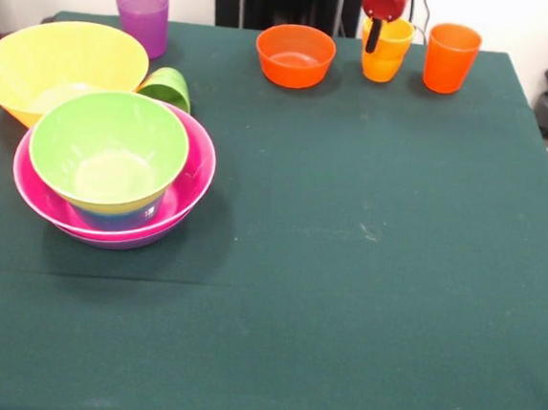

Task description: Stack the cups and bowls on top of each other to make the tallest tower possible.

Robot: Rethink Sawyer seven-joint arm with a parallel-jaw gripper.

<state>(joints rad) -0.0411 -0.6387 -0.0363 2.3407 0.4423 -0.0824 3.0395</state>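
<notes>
- The gripper (374,33) hangs at the table's far edge, right of centre. Only a red knob and one dark finger show, and that finger hangs outside the yellow-orange cup (384,52), in front of its near wall. I cannot tell whether it is pinching the wall or merely resting there.
- That cup stands upright and looks light, thin-walled and glossy. A pinch on the rim, one finger inside and one outside, seems the natural hold, though the smooth plastic may slip.
- Just beside it, nearer the far right corner, stands the orange cup (450,57), upright and apart from it, with room for fingers around its rim.
- To the other side along the far edge sits the small orange bowl (295,55), open side up. It is stiff and light, and best taken by its rim.
- The purple cup (142,19) stands upright near the far left corner.
- Below it the yellow bowl (60,69) sits at the left edge, tilted slightly, with the light green cup (167,87) lying on its side against it. That cup would likely roll if nudged.
- The tower (113,177) sits by the left edge, a light green bowl nested over a blue one, inside pink and purple rims. It is low and looks steady.
- The green tablecloth (364,270) should give some grip under the pieces.
</notes>
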